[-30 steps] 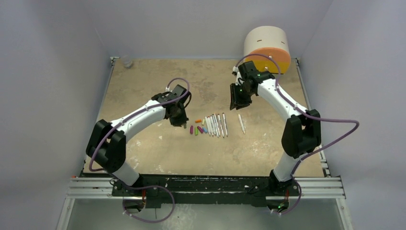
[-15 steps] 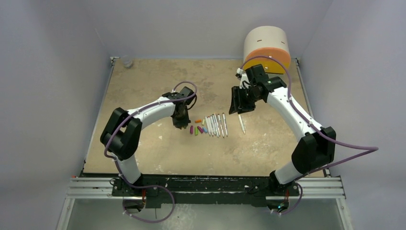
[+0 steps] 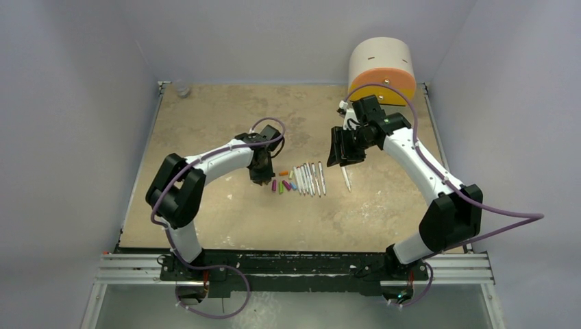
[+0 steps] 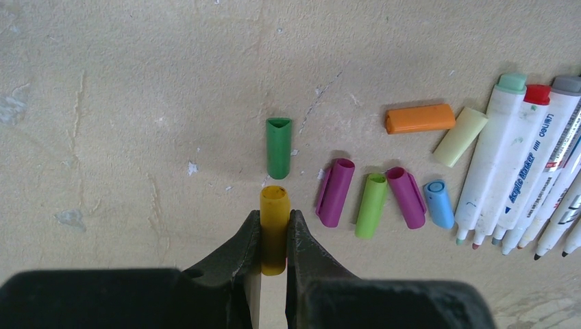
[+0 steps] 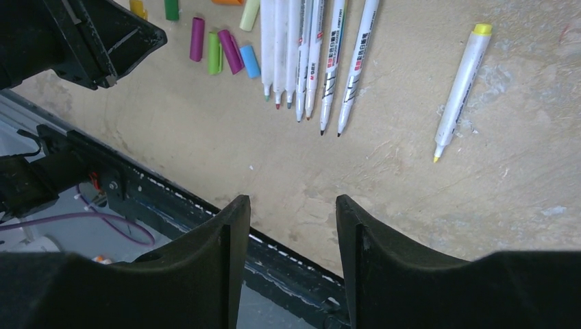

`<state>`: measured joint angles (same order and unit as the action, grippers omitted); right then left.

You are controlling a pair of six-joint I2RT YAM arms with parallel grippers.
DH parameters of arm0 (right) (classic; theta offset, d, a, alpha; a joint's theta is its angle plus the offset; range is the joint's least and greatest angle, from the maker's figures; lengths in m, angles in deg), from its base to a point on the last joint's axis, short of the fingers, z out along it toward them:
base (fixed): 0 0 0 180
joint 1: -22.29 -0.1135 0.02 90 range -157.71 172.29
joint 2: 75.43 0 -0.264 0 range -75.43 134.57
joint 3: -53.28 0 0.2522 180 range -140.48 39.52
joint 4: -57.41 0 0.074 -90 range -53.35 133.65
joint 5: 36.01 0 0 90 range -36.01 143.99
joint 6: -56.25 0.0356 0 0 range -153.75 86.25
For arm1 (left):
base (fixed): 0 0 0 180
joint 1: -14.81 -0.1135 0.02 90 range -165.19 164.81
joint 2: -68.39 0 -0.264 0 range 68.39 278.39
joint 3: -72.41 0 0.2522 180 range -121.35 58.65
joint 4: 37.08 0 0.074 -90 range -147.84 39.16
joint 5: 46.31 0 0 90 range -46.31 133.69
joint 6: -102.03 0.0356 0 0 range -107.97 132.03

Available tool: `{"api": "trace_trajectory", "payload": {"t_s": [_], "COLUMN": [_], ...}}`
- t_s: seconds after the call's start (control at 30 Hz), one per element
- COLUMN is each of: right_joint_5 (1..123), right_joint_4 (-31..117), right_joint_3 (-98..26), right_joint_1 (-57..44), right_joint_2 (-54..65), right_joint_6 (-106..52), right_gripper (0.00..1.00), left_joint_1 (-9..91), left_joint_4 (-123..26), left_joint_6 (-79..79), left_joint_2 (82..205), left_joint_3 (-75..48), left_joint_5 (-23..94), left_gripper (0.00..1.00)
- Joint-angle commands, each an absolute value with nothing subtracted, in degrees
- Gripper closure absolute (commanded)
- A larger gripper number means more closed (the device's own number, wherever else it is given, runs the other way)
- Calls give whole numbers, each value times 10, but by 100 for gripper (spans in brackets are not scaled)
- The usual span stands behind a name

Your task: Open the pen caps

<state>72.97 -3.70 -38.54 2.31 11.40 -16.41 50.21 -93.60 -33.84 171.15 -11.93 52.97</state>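
From above, your left tool (image 3: 260, 175) is down at the left end of the pen caps (image 3: 282, 184), which lie loose in a small cluster mid-counter. Just right of them the pens (image 3: 310, 179) lie side by side in a tight row. A lone pen (image 3: 346, 177) lies apart, right of that row. Your right tool (image 3: 340, 147) hangs above the counter (image 3: 205, 123), on the far side of the lone pen. Bare counter stretches left of the caps and forward to the near edge. The round drawer unit (image 3: 382, 68) fills the far right corner.

In the left wrist view, your left tool is clamped on a yellow cap (image 4: 275, 202), held lengthwise between the fingers; you cannot tell whether it touches the counter. A green cap (image 4: 278, 147) lies just beyond it, nearly in line, with a small gap between. To the right lie a magenta cap (image 4: 335, 192), a light-green cap (image 4: 372, 204), a second magenta cap (image 4: 407, 197) and a blue cap (image 4: 438, 203), close together. An orange cap (image 4: 420, 118) and a pale yellow cap (image 4: 460, 127) lie farther off, near the pens' coloured ends. Leftward you have bare counter to the picture's edge.

In the right wrist view, your right tool's fingers stand apart with nothing between them. The lone pen lies right of the row with bare counter around it. The counter's near edge runs diagonally just past the fingers, with the black frame rail (image 5: 137, 192) beyond.
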Motion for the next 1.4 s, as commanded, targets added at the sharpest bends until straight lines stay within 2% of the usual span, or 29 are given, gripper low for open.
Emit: {"api": "trace_trajectory", "payload": {"t_s": [0.0,1.0,1.37], "right_joint_5": [744,753,757], "right_joint_4": [-32,-16,-11], "right_joint_3": [-384,-374,-363], "right_joint_1": [19,20,19], "right_joint_2": [99,111,106], "right_joint_6": [-161,-170,-172], "right_gripper": [48,47,46], "left_joint_1": [506,517,519], "left_joint_4": [-919,-936,-936], "left_joint_6": [-338,-335,-337], "left_joint_2": [1716,1738,1740], "left_joint_3": [-131,-163,-168], "left_joint_5": [530,528,527], "left_gripper": [99,96,91]}}
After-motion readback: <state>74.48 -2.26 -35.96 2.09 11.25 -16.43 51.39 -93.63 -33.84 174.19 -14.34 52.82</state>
